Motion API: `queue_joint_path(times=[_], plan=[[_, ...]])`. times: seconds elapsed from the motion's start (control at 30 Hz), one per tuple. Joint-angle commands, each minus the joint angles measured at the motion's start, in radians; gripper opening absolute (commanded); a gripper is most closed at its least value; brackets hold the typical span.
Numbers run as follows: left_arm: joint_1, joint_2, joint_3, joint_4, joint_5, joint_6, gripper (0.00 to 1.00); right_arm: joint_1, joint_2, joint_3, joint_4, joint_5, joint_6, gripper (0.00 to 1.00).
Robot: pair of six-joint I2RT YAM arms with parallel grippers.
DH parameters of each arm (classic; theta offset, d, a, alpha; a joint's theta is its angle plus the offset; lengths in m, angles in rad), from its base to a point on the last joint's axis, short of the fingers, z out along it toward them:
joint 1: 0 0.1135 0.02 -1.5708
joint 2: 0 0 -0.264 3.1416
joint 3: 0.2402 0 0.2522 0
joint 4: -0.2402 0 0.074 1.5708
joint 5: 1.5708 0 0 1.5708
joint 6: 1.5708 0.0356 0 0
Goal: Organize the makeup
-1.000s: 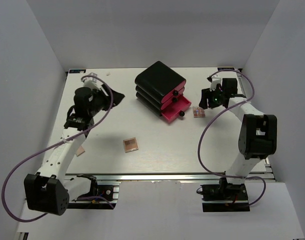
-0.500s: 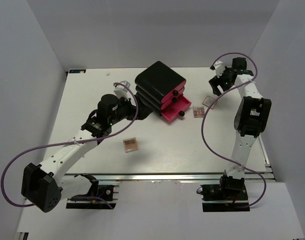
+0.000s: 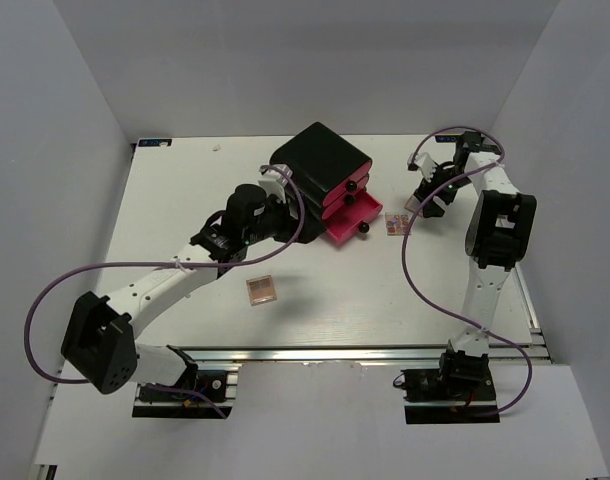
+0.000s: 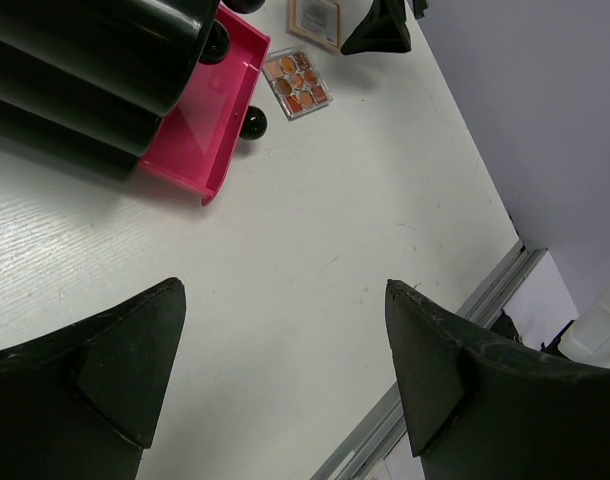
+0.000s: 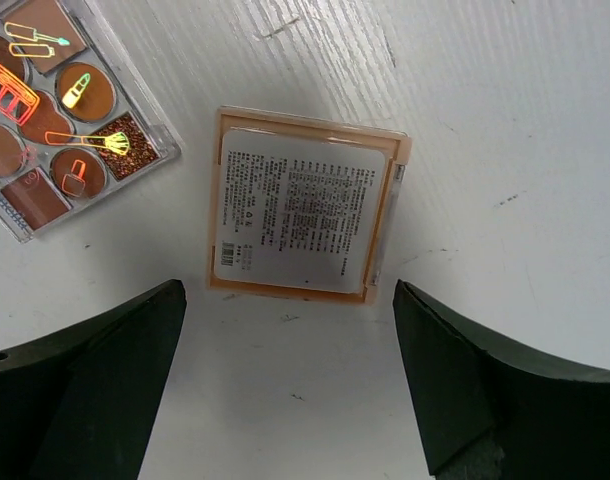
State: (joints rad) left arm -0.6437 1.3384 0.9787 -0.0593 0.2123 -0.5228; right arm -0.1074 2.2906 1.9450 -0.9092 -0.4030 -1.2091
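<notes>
both jaws wide; left arm (image 3: 155, 285) by drawer box (image 3: 320, 165), right arm (image 3: 497, 225) above palette (image 5: 305, 217)

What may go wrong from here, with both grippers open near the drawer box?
1. The compact lies flat, close to the palette; the open right gripper over it may slip or push the palette.
2. The left gripper is beside the box, whose bottom drawer is open; it may bump that drawer.
3. Both arms work near the box and may collide.
</notes>
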Motion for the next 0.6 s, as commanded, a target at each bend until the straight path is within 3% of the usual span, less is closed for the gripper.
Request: queue_joint_path(times=[0.0,0.37,0.57], plan=[[-0.014,0.011,0.055,0.018,-0.004,0.017,0.90,0.000,0.010,-0.011,-0.031,-0.033,-0.020,0.89],[-0.125,0.171,0.179,-0.005,-0.059,0.105,0.89,0.029,0.044,-0.035,0.065,-0.002,0.089,0.89],[-0.172,0.203,0.154,0.052,-0.082,0.188,0.88,0.031,0.072,-0.015,0.096,-0.005,0.114,0.84]])
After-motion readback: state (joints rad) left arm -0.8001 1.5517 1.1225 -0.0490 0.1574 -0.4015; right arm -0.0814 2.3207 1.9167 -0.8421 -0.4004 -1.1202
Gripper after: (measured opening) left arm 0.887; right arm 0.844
